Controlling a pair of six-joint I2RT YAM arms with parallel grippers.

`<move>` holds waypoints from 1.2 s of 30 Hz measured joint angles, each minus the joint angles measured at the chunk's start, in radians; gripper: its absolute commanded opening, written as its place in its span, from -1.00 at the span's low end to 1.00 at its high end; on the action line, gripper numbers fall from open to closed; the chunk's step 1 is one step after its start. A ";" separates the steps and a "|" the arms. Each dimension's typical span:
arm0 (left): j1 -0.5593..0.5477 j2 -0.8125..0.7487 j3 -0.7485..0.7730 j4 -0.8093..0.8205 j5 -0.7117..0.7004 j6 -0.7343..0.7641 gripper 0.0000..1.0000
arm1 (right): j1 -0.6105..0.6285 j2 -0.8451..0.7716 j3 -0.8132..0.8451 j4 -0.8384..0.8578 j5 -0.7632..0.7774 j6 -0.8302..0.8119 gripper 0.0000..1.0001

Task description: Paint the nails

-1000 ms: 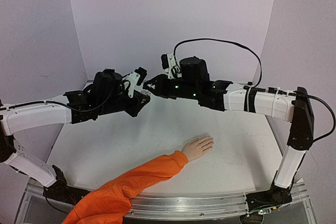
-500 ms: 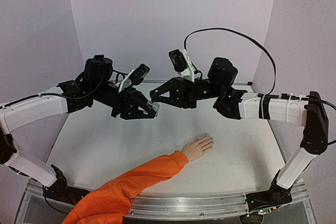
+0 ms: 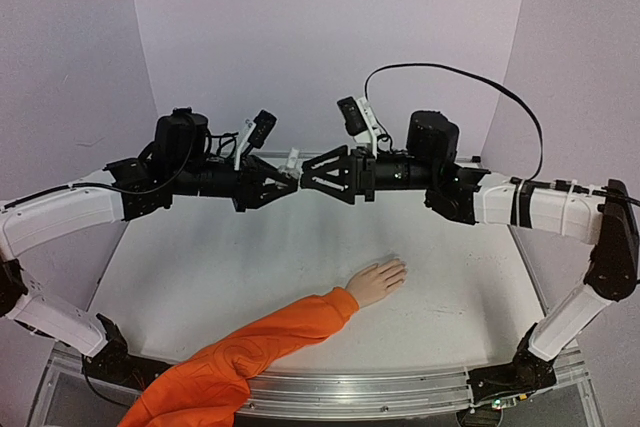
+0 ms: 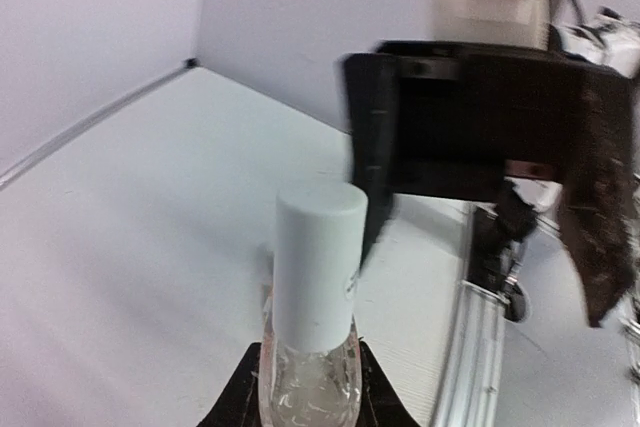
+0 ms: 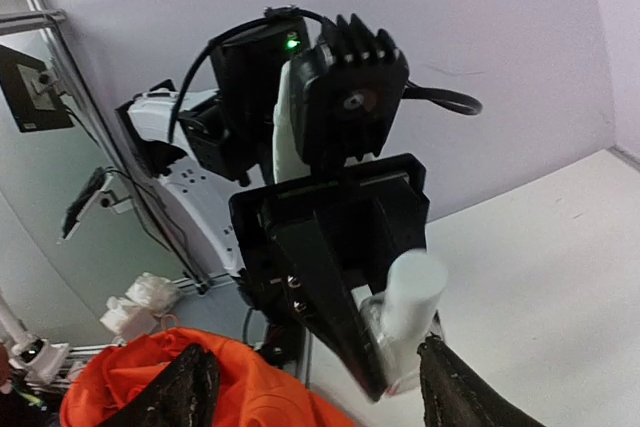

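My left gripper is shut on a small clear glass bottle with a white cap, held in the air above the table. My right gripper faces it tip to tip, open, with its black fingers spread wide just beyond the cap. In the right wrist view the cap sits between my spread fingertips, nearer the right one and apart from it. The pale mannequin hand in an orange sleeve lies flat on the table below. Its nails are too small to make out.
The white table is closed in by lilac walls at the back and sides, with a metal rail along its near edge. A black cable loops above the right arm. The sleeve crosses the near left part of the table.
My right gripper has gone from shut to open. Both arms have swung and levelled out, so the grippers now point straight at each other, the bottle still in the left one.
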 measured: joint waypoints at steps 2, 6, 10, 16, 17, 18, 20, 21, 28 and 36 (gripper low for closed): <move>-0.003 0.000 0.003 -0.028 -0.155 0.009 -1.00 | -0.003 -0.014 -0.001 -0.058 0.054 -0.017 0.57; -0.045 0.041 0.070 -0.155 -0.433 0.047 -1.00 | -0.002 -0.007 0.047 -0.196 0.180 -0.014 0.59; -0.101 0.068 0.105 -0.200 -0.598 0.061 -1.00 | -0.001 0.041 0.139 -0.281 0.307 0.035 0.59; -0.109 0.065 0.096 -0.210 -0.692 0.046 -1.00 | -0.001 0.071 0.161 -0.340 0.478 0.151 0.56; -0.107 0.064 0.090 -0.211 -0.694 0.044 -1.00 | -0.001 0.077 0.165 -0.344 0.497 0.171 0.55; -0.108 0.064 0.086 -0.212 -0.694 0.042 -1.00 | 0.001 0.084 0.170 -0.348 0.510 0.181 0.52; -0.108 0.064 0.076 -0.212 -0.694 0.034 -1.00 | 0.008 0.106 0.188 -0.353 0.534 0.204 0.43; -0.108 0.064 0.073 -0.212 -0.693 0.031 -1.00 | 0.013 0.116 0.199 -0.357 0.546 0.216 0.40; -0.108 0.063 0.058 -0.212 -0.690 0.030 -1.00 | 0.046 0.144 0.246 -0.364 0.598 0.252 0.03; -0.108 0.064 0.058 -0.211 -0.686 0.030 -1.00 | 0.065 0.192 0.305 -0.363 0.602 0.270 -0.29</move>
